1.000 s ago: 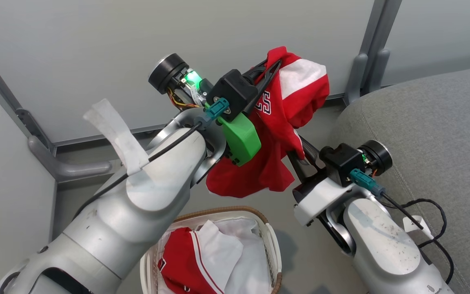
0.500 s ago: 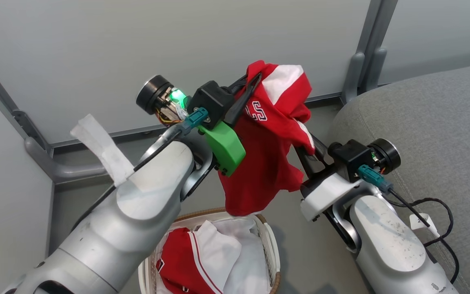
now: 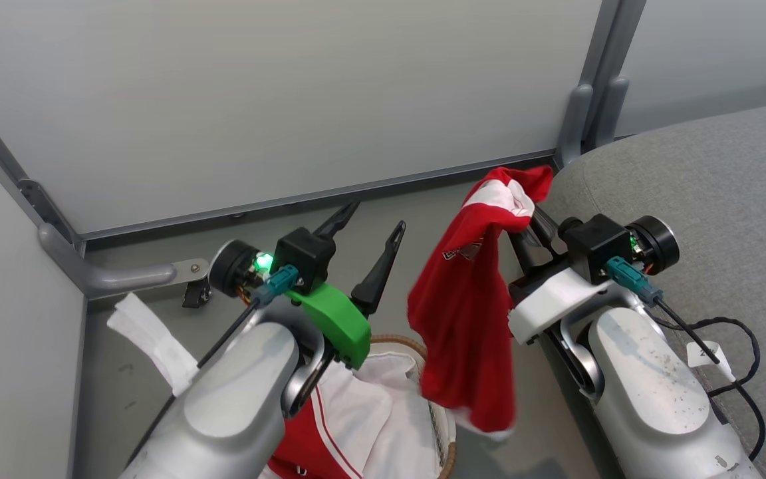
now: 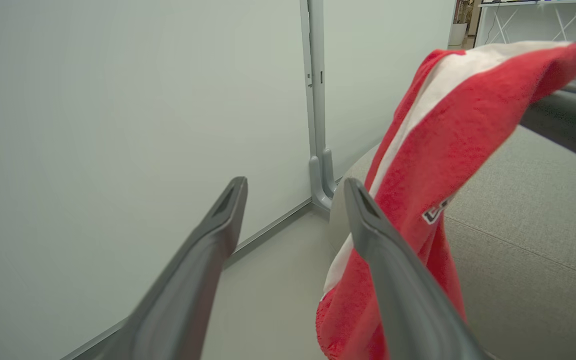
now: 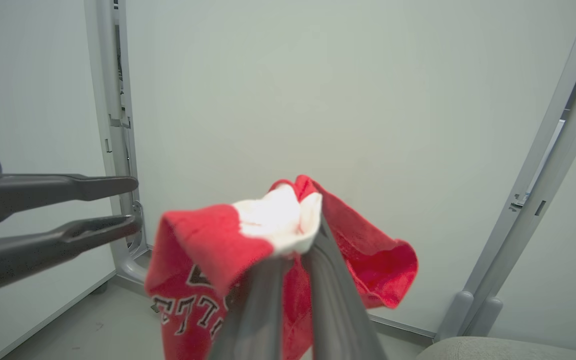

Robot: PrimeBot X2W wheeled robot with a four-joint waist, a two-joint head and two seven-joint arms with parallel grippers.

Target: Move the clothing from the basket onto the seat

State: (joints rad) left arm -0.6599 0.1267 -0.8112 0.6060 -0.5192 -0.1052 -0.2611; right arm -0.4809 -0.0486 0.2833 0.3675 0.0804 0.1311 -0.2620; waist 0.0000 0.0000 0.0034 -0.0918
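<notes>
R gripper point(image 5: 300, 245) is pressed together on a bunched red-and-white fold of the jersey point(image 3: 466, 313), pinching it near the top. The rest hangs straight down, free in the air over the floor point(image 3: 130, 372), btwn the basket point(image 3: 446, 439) and the seat point(image 3: 702, 173). Its top end is just beside the seat's rounded edge, and its lower hem is near the basket rim; whether the hem touches the rim can't be told. L gripper point(image 3: 374, 223) is spread wide w/ nothing btwn its fingers. In the left wrist view the jersey hangs just beside one finger, ungripped. Progress, as a judgement: early to mid. One piece is out of the basket but not yet laid on the seat. A 2nd garment point(image 3: 303, 446), red w/ white stripes, lies in the basket, partly under the L forearm, next to the white liner point(image 3: 383, 412). Left to do: carry the jersey over the seat, let go, then fetch what's in the basket.
</notes>
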